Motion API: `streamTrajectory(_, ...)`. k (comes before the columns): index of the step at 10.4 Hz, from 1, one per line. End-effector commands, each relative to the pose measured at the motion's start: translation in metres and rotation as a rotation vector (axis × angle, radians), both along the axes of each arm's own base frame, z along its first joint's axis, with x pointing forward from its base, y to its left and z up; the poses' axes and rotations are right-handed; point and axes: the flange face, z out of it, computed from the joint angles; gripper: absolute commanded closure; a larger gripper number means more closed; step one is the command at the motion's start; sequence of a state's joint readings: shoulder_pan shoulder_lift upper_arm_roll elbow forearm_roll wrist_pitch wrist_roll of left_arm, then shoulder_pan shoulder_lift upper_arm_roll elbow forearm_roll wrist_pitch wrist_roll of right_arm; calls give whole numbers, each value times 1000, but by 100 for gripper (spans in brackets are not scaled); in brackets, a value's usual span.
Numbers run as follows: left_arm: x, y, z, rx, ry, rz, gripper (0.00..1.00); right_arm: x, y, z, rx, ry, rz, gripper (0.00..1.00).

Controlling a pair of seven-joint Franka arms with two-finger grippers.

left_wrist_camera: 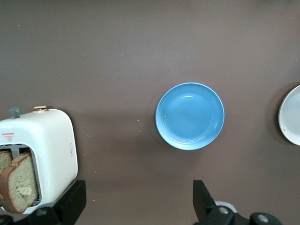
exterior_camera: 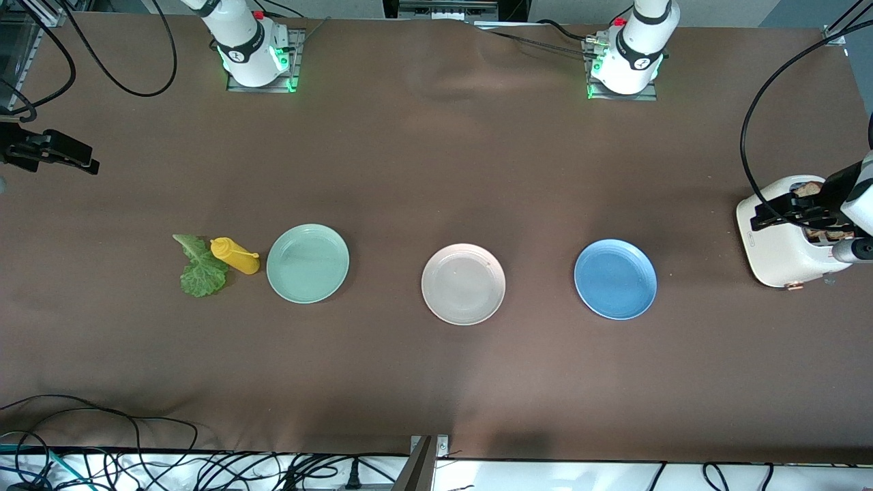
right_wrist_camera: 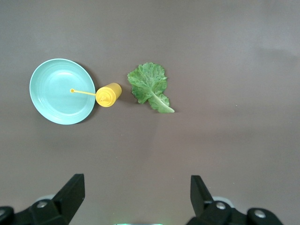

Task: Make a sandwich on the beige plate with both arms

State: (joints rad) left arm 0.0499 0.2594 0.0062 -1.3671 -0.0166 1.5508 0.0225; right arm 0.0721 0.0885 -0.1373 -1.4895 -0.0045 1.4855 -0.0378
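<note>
Bread slices [left_wrist_camera: 16,183] stick up out of the white toaster [left_wrist_camera: 51,150]; your spread left tool [exterior_camera: 784,208] is high above its slot, while the right tool [right_wrist_camera: 136,199] waits spread over the bench.

Brown table [exterior_camera: 436,157] carries three plates, lettuce, bottle, toaster.

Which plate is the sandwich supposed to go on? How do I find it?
Look at the row of three plates across the brown table. The beige plate is the middle one, between the green plate and the blue plate. It alone is pale pinkish-beige.
</note>
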Motion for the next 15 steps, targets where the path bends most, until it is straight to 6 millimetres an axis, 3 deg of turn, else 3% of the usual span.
streamTrajectory(1,-4,3,-1,7,12,-17,0,-4,1,8,4,9,3,0)
streamTrajectory(9,-7,4,-2,-5,31,-17,0,-4,0,8,4,10,1,0)
streamTrajectory(11,-7,15,0,-8,28,-11,0,-5,0,8,6,11,1,0)
streamTrajectory(15,-8,16,0,-9,29,-32,0,-4,6,8,7,12,12,0)
